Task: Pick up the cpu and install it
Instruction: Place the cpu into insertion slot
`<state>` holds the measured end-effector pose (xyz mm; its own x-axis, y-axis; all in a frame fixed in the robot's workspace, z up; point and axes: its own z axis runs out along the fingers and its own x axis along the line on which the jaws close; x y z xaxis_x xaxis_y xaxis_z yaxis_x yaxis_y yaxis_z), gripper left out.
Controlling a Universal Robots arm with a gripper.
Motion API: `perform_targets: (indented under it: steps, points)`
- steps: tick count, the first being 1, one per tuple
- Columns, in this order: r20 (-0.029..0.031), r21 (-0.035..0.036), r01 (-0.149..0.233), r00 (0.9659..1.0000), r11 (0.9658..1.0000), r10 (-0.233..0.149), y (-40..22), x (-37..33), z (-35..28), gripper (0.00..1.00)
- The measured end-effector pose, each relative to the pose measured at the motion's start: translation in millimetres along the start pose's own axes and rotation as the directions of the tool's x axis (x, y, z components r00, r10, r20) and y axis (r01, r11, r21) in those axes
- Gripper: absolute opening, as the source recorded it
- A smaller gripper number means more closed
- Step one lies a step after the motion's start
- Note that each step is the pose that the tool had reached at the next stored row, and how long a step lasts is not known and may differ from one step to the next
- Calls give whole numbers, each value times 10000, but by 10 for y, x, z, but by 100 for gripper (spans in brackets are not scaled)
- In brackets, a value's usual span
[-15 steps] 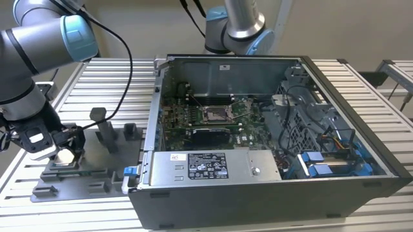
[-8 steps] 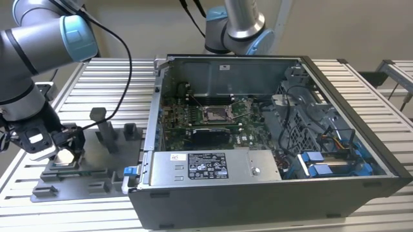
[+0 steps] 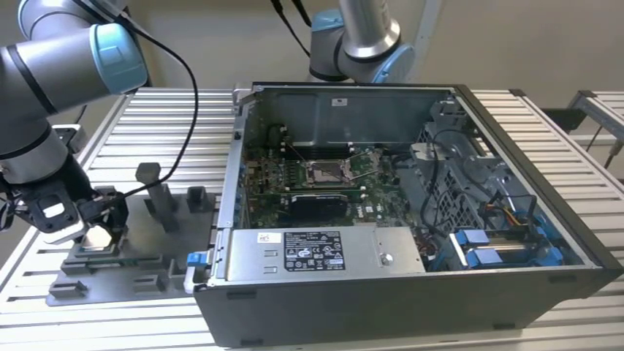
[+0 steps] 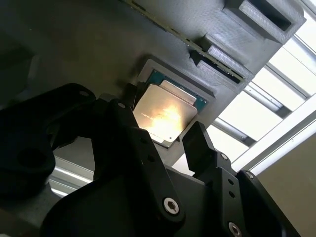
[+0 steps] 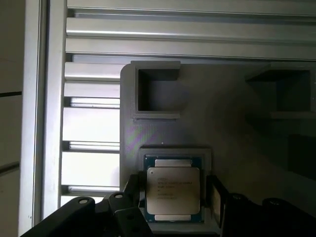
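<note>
The tool [image 4: 165, 117] stands parted, just wider than the cpu [image 5: 173, 195], one finger at each side. The chip lies flat in its recess in the grey tray [image 5: 197, 118], on the exterior view's left of the open case [image 3: 410, 292]. An off-centre squeeze could tilt or jam the cpu against the recess walls. The tray sits on a slatted metal bench [image 3: 156, 117], and the room is plain-walled.

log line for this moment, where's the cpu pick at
gripper: open, straddling cpu | cpu: flat in grey tray recess, not lifted | tray: beside computer case, exterior view's left
</note>
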<state>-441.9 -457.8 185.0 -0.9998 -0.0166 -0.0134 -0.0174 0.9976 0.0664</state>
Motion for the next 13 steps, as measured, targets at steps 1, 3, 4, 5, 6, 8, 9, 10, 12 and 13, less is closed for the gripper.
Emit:
perform_targets:
  steps: [1, 3, 4, 5, 6, 8, 9, 10, 12, 13]
  points:
    - [0, 0, 1, 10000, 10000, -1, 0, 0, 0, 100]
    - [0, 0, 5, 10000, 10000, -5, 0, 0, 0, 100]
    - [0, 0, 6, 10000, 10000, -6, 0, 0, 0, 100]
    - [-1, 0, 8, 10000, 10000, -8, 0, 0, 0, 100]
    - [-1, 0, 9, 10000, 10000, -9, 0, 0, 0, 0]
    - [-1, 0, 12, 10000, 10000, -12, 0, 0, 0, 0]
    - [-2, 0, 14, 10000, 10000, -14, 0, 0, 0, 0]
    - [-1, 0, 16, 10000, 10000, -16, 0, 0, 0, 0]
    - [-3, 0, 17, 10000, 10000, -17, 0, 0, 0, 0]
    - [-8, -2, 18, 10000, 10000, -18, 1, 0, -3, 0]
